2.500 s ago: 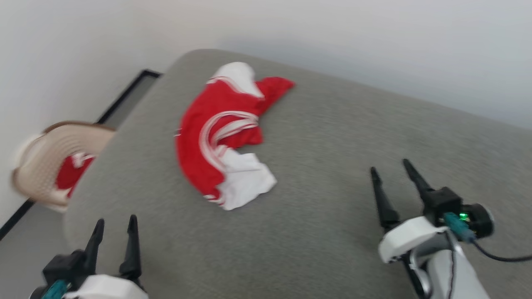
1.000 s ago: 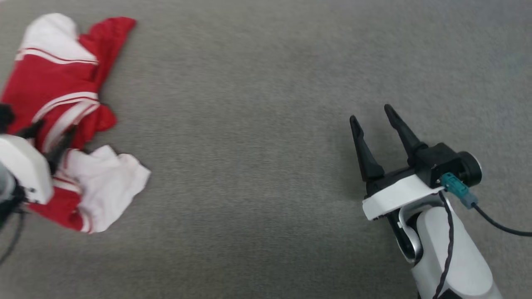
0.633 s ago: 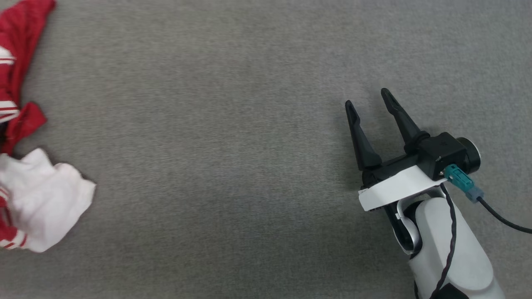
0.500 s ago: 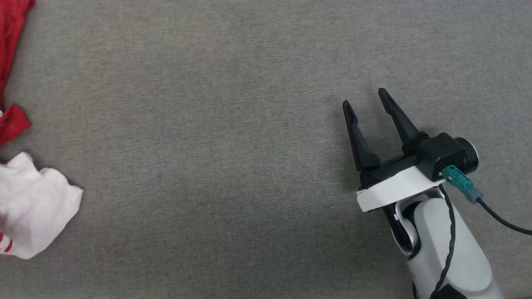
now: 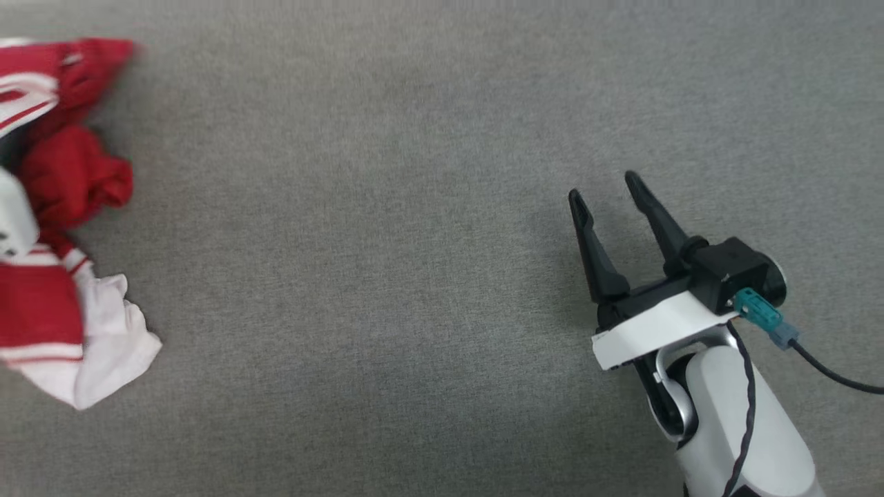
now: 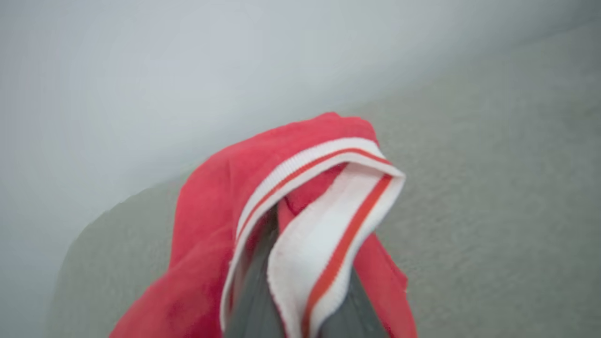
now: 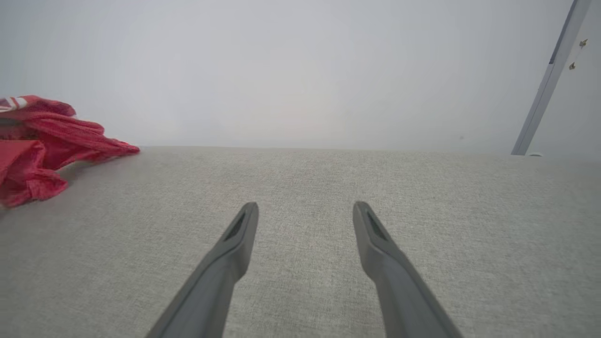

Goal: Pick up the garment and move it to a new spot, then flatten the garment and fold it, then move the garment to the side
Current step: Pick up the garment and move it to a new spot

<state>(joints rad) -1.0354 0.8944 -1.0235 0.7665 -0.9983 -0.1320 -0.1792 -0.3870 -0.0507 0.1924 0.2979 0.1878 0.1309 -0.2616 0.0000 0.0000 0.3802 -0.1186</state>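
Note:
The garment (image 5: 65, 186), red with white sleeves and striped trim, lies bunched at the left edge of the head view on a grey fabric surface (image 5: 387, 276). In the left wrist view the garment (image 6: 211, 211) is raised off the surface, its striped trim draped over my left gripper (image 6: 286, 281). The two grey fingers stand close together with cloth pinched between them and their tips hidden. My left arm's white wrist (image 5: 8, 221) shows beside the cloth. My right gripper (image 5: 603, 188) rests far to the right, open and holding nothing. From the right gripper (image 7: 305, 209), the garment (image 7: 37, 141) lies far left.
The grey fabric surface (image 7: 300, 178) stretches wide between the garment and my right arm. A pale wall (image 7: 300, 70) rises behind its far edge. A slanted metal strip (image 7: 544, 94) stands against the wall at the far right.
My left gripper has shut on the garment's striped trim, and the cloth has bunched and lifted. The head camera has shifted. My right gripper has stayed open but moved.

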